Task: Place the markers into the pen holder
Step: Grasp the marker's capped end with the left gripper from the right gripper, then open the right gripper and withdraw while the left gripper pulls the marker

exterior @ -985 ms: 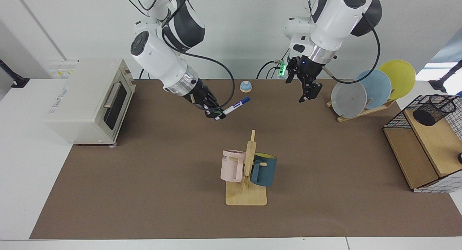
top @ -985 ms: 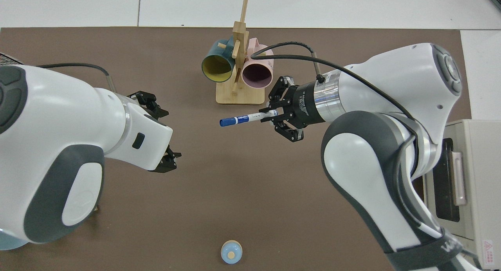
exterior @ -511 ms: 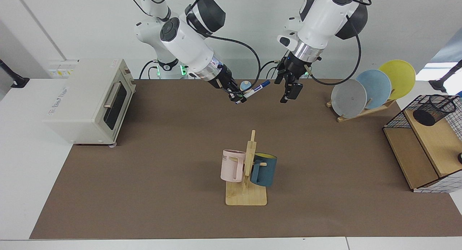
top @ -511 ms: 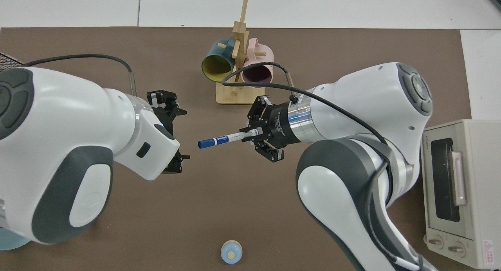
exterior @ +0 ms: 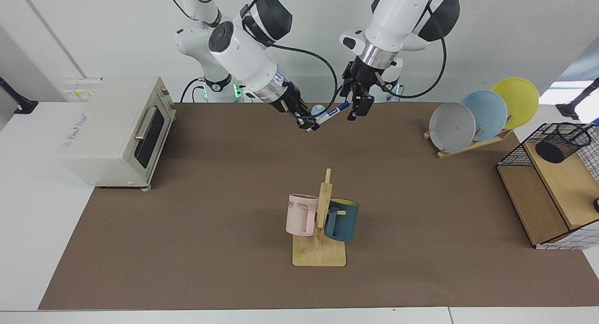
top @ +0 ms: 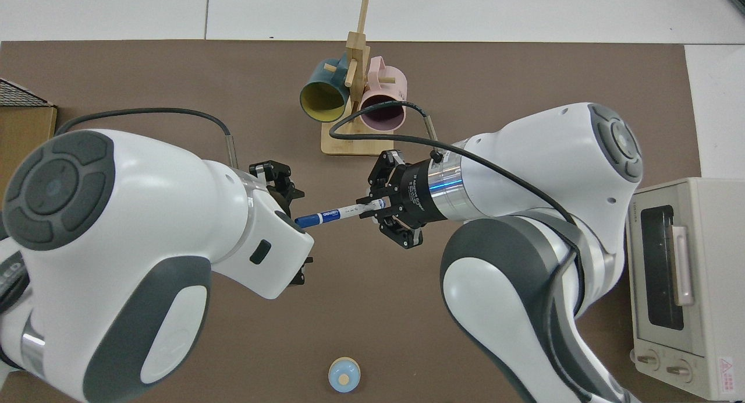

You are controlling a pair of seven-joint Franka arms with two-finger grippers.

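One brown mat (exterior: 210, 249) covers the table. Nearest the facing camera: one wooden mug tree (exterior: 320, 239) bearing two mugs, one pink mug (exterior: 299, 215) and one dark teal mug (exterior: 342, 220), hung either side of its post. At the facing view's right edge: one wire-grid rack with wooden shelves (exterior: 538, 207), and on its upper shelf one black mesh pen holder (exterior: 561, 142), upright, with nothing showing inside it. Beyond that: one wooden plate stand (exterior: 468, 146) with three plates on edge, one grey plate (exterior: 451, 126), one blue plate (exterior: 486, 113), one yellow plate (exterior: 517, 100). At the facing view's left: one cream toaster oven (exterior: 112, 129), door closed. At the far side of the mat: one marker (exterior: 333, 113), white barrel with blue cap, held in the air well apart from the pen holder; one right gripper (exterior: 310, 123) is clamped on its uncapped end, and its capped end points at one left gripper (exterior: 356, 109), whose fingers stand spread with the cap tip at or between them; whether they touch it cannot be told. In the top view the marker (top: 337, 212) spans the gap between right gripper (top: 372, 205) and left gripper (top: 294, 214). Farthest: one small blue dome-shaped object (exterior: 318, 110) near the mat's back edge, partly hidden behind the marker
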